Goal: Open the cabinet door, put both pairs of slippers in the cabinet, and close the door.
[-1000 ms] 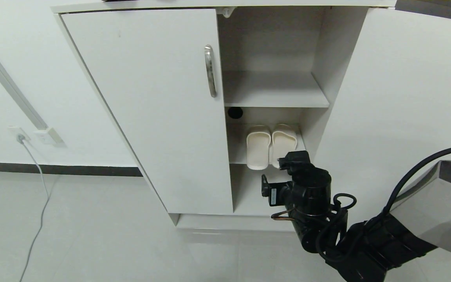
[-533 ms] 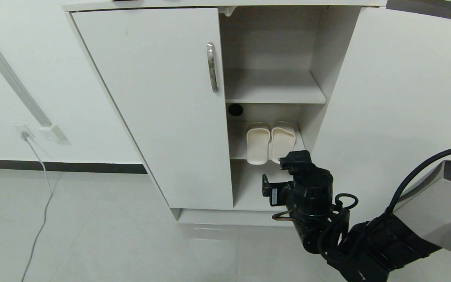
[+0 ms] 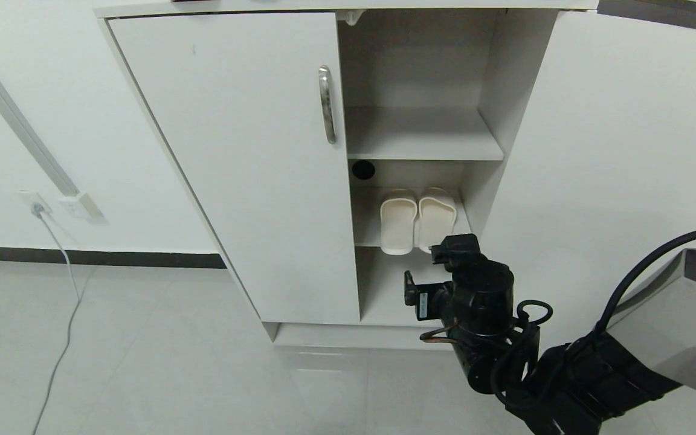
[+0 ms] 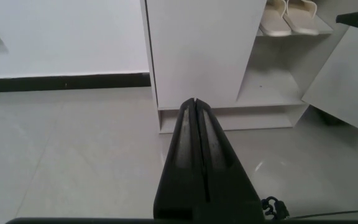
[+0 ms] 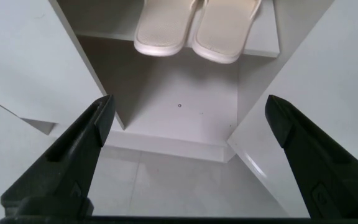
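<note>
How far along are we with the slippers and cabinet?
Done: right door open, one pair of slippers on the middle shelf. In hand: nothing; the right hand is open and empty before the cabinet. Left: second pair in, door closed.

Cream slipper pair (image 3: 418,219) on lower shelf (image 3: 365,225) of open cabinet (image 3: 508,72)

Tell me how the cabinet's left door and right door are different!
The left door is shut; the right door is swung wide open, so the slippers on the shelf are in sight. The left door has a silver handle on its face; the right door turns a plain side toward the camera. Both are tall and white.
</note>
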`<state>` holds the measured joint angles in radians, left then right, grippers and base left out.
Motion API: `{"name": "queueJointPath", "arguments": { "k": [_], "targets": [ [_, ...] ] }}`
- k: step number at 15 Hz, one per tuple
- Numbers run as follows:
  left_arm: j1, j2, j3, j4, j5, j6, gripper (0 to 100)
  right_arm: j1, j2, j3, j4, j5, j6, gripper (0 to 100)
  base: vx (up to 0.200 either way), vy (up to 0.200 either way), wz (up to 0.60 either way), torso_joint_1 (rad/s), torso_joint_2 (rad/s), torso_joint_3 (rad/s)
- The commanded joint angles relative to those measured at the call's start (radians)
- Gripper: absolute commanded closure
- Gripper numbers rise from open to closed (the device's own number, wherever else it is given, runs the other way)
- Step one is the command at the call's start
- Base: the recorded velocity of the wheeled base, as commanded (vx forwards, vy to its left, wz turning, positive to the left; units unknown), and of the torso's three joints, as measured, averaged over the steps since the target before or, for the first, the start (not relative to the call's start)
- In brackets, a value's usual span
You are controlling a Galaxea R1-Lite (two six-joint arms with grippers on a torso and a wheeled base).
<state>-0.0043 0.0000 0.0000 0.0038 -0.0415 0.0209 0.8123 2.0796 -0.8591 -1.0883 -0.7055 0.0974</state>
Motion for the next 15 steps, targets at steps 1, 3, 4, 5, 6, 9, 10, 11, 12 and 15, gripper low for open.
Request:
{"name": "queueJointPath", "arguments": {
  "k": [1, 3, 4, 5, 6, 9, 10, 11, 12, 15],
  "targets": [
    [0.0, 0.002, 0.0, 0.001, 0.0, 0.001, 100, 0.002, 0.002, 0.0, -0.001, 0.0, -0.001, 0, 0.0, 0.0, 0.0, 0.0, 0.0, 0.0],
    [0.0, 0.002, 0.0, 0.001, 0.0, 0.001, 100, 0.002, 0.002, 0.0, -0.001, 0.0, -0.001, 0, 0.0, 0.0, 0.0, 0.001, 0.0, 0.055],
    [0.0, 0.002, 0.0, 0.001, 0.0, 0.002, 100, 0.002, 0.002, 0.0, -0.001, 0.0, -0.001, 0, 0.0, 0.0, 0.0, -0.002, 0.0, 0.154],
    [0.0, 0.002, 0.0, 0.001, 0.0, 0.002, 100, 0.002, 0.004, 0.0, -0.001, 0.0, -0.001, 0, 0.0, 0.0, 0.0, 0.002, 0.0, 0.173],
    [0.0, 0.002, 0.0, 0.001, 0.0, 0.001, 100, 0.002, 0.004, 0.0, -0.001, 0.0, -0.001, 0, 0.0, 0.0, 0.0, 0.002, 0.0, 0.183],
    [0.0, 0.002, 0.0, 0.001, 0.0, 0.001, 100, 0.002, 0.004, 0.0, -0.001, -0.002, -0.001, 0, 0.0, 0.0, 0.0, 0.005, 0.0, 0.198],
    [0.0, 0.002, 0.0, 0.001, 0.0, 0.002, 100, 0.002, 0.004, 0.0, -0.001, -0.002, -0.001, 0, 0.0, 0.0, 0.0, 0.002, 0.0, 0.198],
    [0.0, 0.002, 0.0, 0.001, 0.0, 0.001, 100, 0.002, 0.004, 0.0, -0.001, -0.002, -0.001, 0, 0.0, 0.0, 0.0, 0.002, 0.0, 0.163],
    [0.0, 0.002, 0.0, -0.001, 0.0, 0.001, 100, 0.002, 0.004, 0.0, -0.001, -0.002, -0.001, 0, 0.0, 0.0, 0.0, 0.012, 0.0, 0.1],
    [0.0, 0.002, 0.0, 0.001, 0.0, 0.001, 100, 0.004, 0.004, 0.0, -0.005, -0.003, -0.002, 0, 0.0, 0.0, 0.0, 0.0, 0.0, 0.0]
  ]
}}
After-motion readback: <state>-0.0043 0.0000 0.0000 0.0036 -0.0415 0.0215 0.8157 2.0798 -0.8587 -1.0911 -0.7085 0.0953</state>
